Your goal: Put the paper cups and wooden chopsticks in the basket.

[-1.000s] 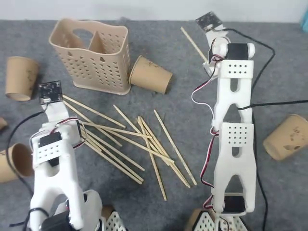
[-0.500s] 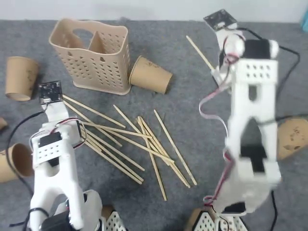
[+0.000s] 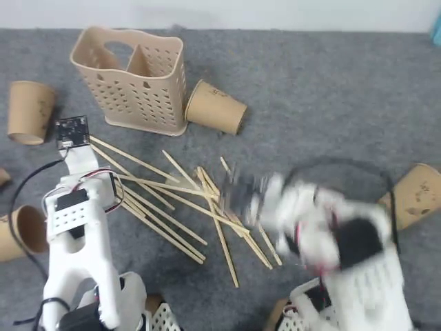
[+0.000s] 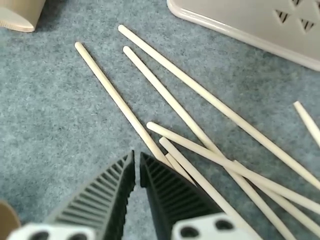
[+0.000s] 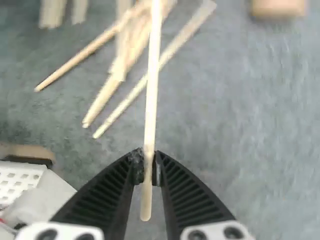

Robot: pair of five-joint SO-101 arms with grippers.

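High view, right arm (image 3: 310, 227): swung back from the far corner, blurred over loose chopsticks (image 3: 186, 207); basket (image 3: 131, 83) well apart, delivery pending.
Left wrist view, left gripper (image 4: 136, 159): closed on nothing, above sticks on grey carpet (image 4: 50, 125).
Right wrist view, right gripper (image 5: 145, 159): clamped on one chopstick (image 5: 152, 75).
Surface, room: carpet throughout, paper cups (image 3: 215, 107) on their sides; pale strip beyond the far edge.

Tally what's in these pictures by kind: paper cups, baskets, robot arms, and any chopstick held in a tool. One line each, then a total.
Brown paper cups: 5
Beige perforated plastic basket: 1
White robot arms: 2
Thin wooden chopstick clamped in the right tool: 1
Total: 9
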